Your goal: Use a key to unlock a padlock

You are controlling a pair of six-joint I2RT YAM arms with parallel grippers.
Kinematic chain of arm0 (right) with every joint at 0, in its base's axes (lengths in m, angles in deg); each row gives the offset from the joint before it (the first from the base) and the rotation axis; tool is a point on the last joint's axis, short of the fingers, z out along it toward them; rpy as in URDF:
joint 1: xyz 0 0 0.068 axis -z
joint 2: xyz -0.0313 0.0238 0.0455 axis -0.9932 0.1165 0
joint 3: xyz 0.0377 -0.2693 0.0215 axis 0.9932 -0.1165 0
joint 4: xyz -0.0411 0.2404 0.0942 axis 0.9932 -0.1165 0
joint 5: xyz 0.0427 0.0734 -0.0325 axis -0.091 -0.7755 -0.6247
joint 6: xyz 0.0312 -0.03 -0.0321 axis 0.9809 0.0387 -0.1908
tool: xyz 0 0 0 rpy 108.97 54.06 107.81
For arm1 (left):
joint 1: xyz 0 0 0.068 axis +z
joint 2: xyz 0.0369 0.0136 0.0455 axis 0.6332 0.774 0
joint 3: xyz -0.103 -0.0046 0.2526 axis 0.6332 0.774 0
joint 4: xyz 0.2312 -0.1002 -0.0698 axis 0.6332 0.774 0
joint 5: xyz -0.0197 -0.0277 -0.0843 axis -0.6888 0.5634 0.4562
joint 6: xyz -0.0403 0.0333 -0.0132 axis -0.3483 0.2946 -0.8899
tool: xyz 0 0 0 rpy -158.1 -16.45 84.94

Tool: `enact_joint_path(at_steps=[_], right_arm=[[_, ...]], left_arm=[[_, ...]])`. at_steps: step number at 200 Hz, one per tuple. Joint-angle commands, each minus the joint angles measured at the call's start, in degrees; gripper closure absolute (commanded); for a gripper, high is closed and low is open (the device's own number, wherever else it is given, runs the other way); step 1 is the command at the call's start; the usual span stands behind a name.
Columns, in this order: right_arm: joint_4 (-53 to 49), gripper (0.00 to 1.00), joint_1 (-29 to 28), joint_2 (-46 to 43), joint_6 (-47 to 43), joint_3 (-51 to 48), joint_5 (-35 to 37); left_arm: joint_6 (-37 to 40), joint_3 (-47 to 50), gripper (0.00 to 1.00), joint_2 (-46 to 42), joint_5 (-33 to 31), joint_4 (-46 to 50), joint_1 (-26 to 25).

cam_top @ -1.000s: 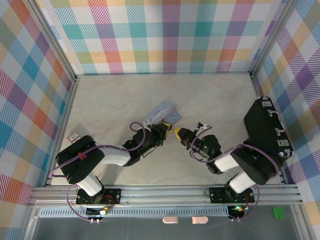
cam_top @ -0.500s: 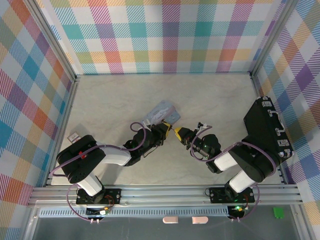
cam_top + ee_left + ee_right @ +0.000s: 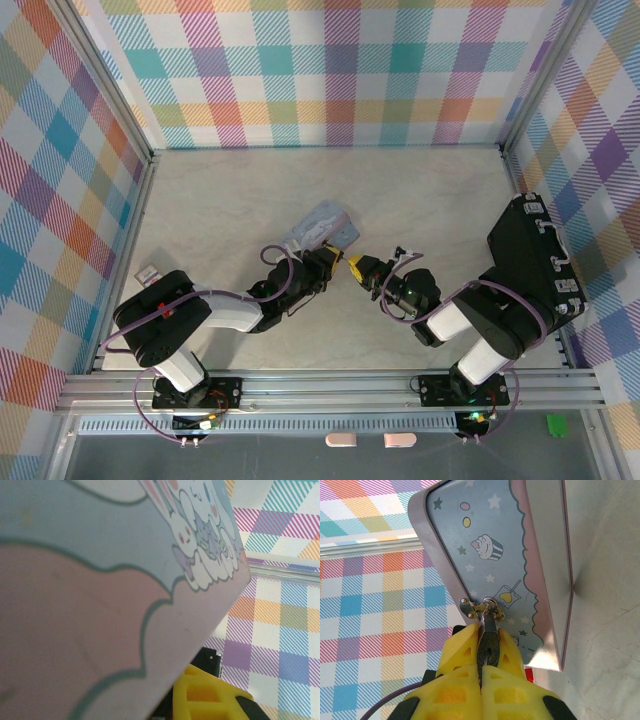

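Tin [image 3: 322, 222] lies mid-frame in the top view; left gripper [image 3: 323, 260] at its lower edge, grip impossible to tell; right gripper [image 3: 356, 267] just right; left wrist: tin's printed face, upper left; right wrist: right gripper clenches the padlock [image 3: 488, 652], lower centre, shackle [image 3: 489, 611] hooked through tin's hasp [image 3: 470, 606].

Smooth, glossy painted metal on the pale blue cartoon-printed tin [image 3: 490, 540]; dull dark metal on the blackish padlock [image 3: 489, 650]; matt yellow plastic on the right claw [image 3: 487, 630]; matt marbled bench [image 3: 610, 580].
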Motion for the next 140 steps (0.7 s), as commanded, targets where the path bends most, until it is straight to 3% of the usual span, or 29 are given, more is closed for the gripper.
enact_joint_path(at_steps=[1,107,140], right_arm=[[-3.2,1.0,-0.1,2.3,2.2,-0.3,1.8],[-3.2,1.0,-0.1,1.9,4.9,1.0,-0.1],[-3.2,1.0,-2.3,5.9,6.9,3.6,-2.4]], left_arm=[[-0.1,-3.8,1.0,-1.7,6.0,-9.1,-3.5],[-0.4,-4.3,1.0,-1.4,6.3,-9.8,-3.5],[-0.4,-5.1,1.0,-0.9,6.8,-9.9,-3.5]])
